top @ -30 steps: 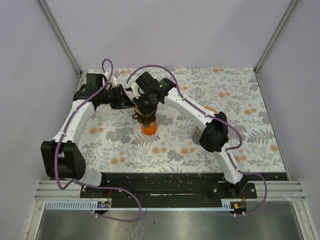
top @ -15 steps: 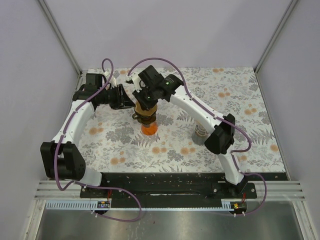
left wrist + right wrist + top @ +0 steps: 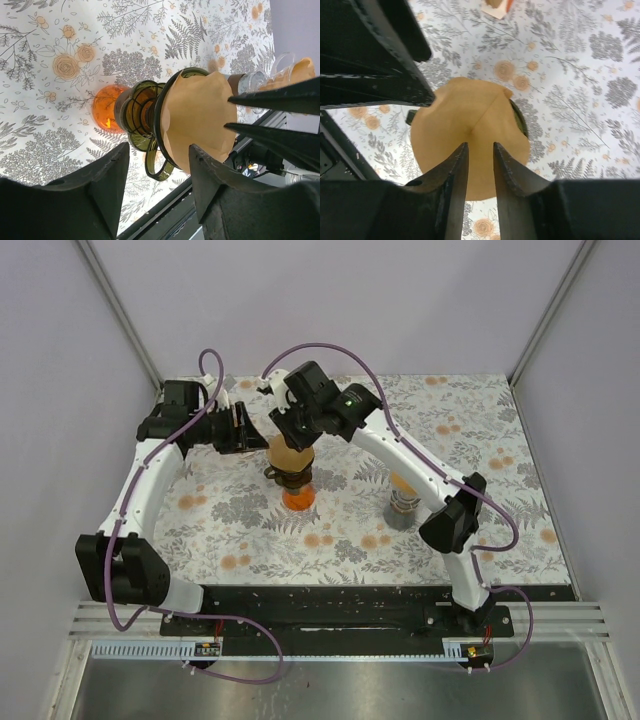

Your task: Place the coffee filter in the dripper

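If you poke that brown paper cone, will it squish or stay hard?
The tan paper filter would probably squish: it looks thin and creased. It is likely very light and stands above the rim of the dark olive-green cone-shaped dripper, so a nudge might shift it.

— Where is the coffee filter (image 3: pixel 289 453)?
— In the dripper (image 3: pixel 290 478), which stands on a cup (image 3: pixel 298 500) in mid-table (image 3: pixel 480 440). A stand (image 3: pixel 402 510) sits to its right, partly under the right arm (image 3: pixel 420 475).

The left fingers (image 3: pixel 110 200) block the dripper's (image 3: pixel 142 107) left side, the right fingers (image 3: pixel 452 190) its top. Rightward, open bench (image 3: pixel 480 440) reaches a grey cup (image 3: pixel 402 512).
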